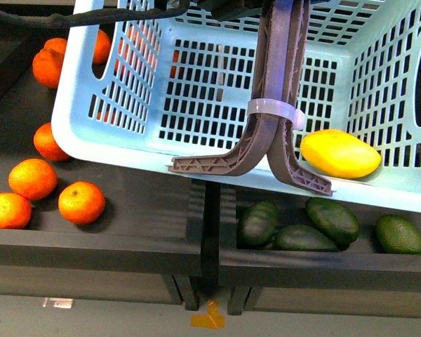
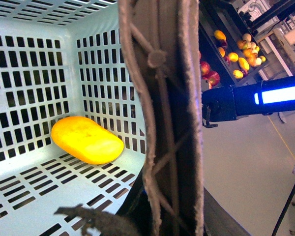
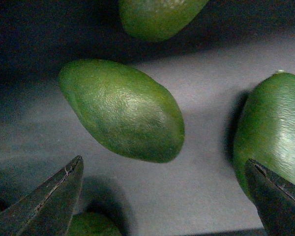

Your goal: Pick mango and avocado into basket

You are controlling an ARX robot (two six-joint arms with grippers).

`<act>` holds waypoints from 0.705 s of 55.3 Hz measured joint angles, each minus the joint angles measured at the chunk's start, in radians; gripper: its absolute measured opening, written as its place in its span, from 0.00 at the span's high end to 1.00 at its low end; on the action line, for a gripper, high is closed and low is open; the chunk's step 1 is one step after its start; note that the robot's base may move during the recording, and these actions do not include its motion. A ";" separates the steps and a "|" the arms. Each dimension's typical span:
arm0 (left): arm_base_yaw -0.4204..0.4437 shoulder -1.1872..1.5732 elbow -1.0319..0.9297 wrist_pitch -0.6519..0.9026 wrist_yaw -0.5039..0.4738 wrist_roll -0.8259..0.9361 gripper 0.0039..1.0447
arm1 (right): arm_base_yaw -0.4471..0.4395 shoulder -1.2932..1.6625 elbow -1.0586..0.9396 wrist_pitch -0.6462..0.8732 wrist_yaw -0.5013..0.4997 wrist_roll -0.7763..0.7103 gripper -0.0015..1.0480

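Observation:
The teal basket [image 1: 217,84] hangs tilted above the black trays, lifted by its grey-brown handles [image 1: 277,105], which a white zip tie binds together. My left gripper [image 2: 157,216] is shut on those handles [image 2: 162,113]; its jaws are mostly hidden behind them. The yellow mango [image 1: 340,153] lies on the basket floor, and in the left wrist view the mango [image 2: 87,139] rests near a corner. Several dark green avocados lie in the right tray below, one avocado [image 1: 332,219] among them. My right gripper [image 3: 163,169] is open just short of an avocado [image 3: 123,110], holding nothing.
Oranges [image 1: 34,179] fill the left tray [image 1: 126,246], some under the basket. A black divider [image 1: 207,225] separates the two trays. Other avocados [image 3: 273,128] lie close to my right fingertips [image 3: 59,196]. A distant fruit shelf [image 2: 236,54] and a black-and-blue arm [image 2: 255,101] show beyond the basket.

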 joint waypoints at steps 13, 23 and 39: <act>0.001 0.000 0.000 0.000 -0.007 0.000 0.94 | 0.030 0.098 0.094 -0.001 -0.001 0.005 0.08; 0.001 0.000 0.000 0.000 -0.006 0.000 0.94 | 0.052 0.161 0.159 -0.002 0.000 0.013 0.08; 0.000 0.000 0.000 0.000 0.000 0.000 0.94 | 0.071 0.204 0.213 -0.036 0.018 0.033 0.21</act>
